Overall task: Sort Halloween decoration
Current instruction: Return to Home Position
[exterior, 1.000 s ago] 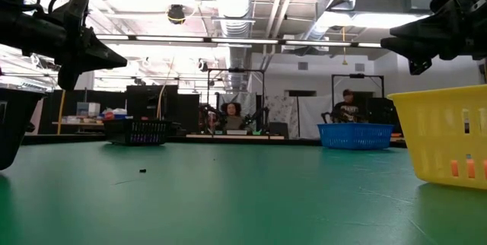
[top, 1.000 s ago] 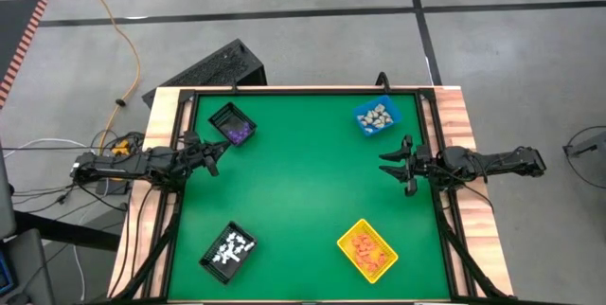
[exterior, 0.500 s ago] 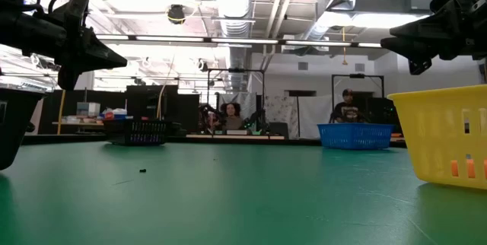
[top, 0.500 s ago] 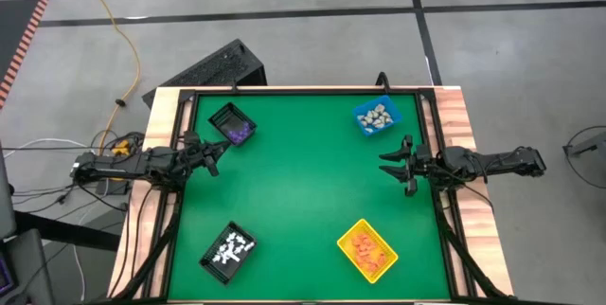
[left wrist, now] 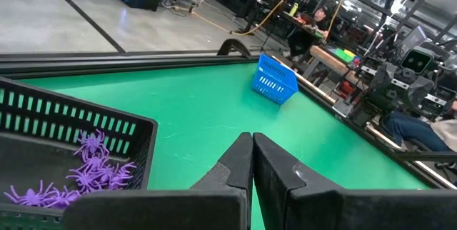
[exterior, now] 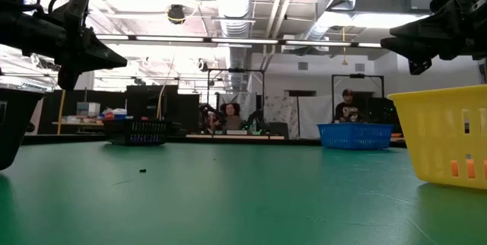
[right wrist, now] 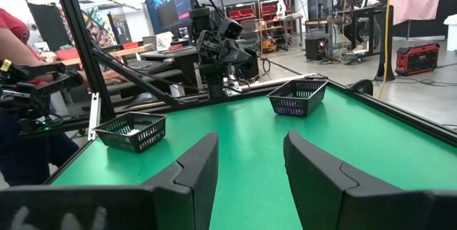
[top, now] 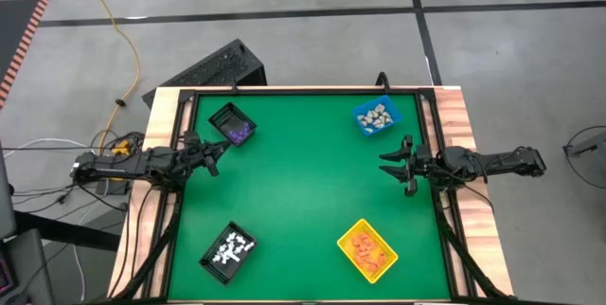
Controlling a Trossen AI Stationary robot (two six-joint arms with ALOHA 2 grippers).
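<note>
Nearest, the yellow slotted plastic bin [top: 349,231] holds the orange Halloween pieces [top: 367,248], and the black slotted plastic bin [top: 214,242] by the left edge holds the white skeleton pieces [top: 232,246]. Midway, both arms hang over the sides of the green tabletop [top: 303,191], clear of all 4 bins, which reads as a parked pose. The left tool [top: 217,156] is pinched together on nothing; the right tool [top: 386,166] stands partly open and empty. Farthest, a second black bin [top: 218,112] holds purple spiders [top: 239,133] and a blue bin [top: 361,124] holds beige pieces [top: 379,116]. 1 dark speck [exterior: 142,171] may be a stray piece.
</note>
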